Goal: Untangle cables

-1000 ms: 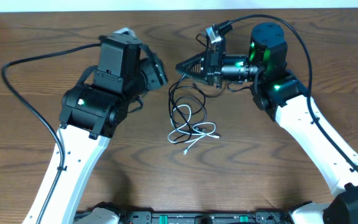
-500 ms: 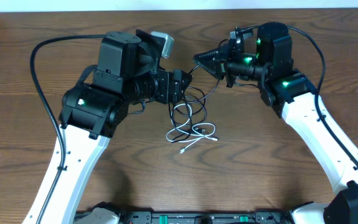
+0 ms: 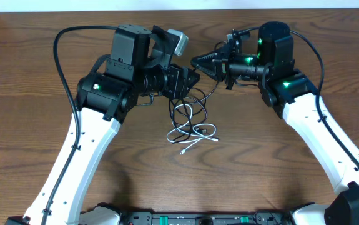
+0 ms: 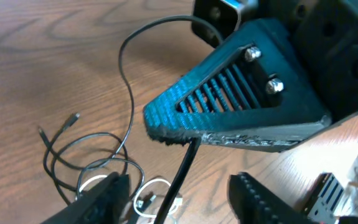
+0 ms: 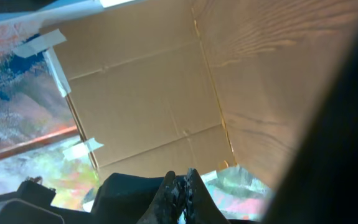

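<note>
My left arm has swung in from the side, and my left gripper (image 4: 179, 186) is now sitting right beside my right gripper (image 4: 163, 127). My right jaws are squeezing shut on a black cable (image 4: 188, 158) and holding it up off the table (image 3: 260, 175). That cable is hanging down between my left jaws. They are standing open, one on each side of it, and are not touching it yet. The other cables (image 3: 188, 119) are lying in a loose pile on the table just below, with the white cable (image 3: 201, 133) on the near side of the pile.

I am thinking the good way is to close my left jaws softly on the hanging bit, a little below my right tips, so my fingers are not bumping. Then I should be pulling slowly and watching that the loops are sliding free, not getting tighter.
</note>
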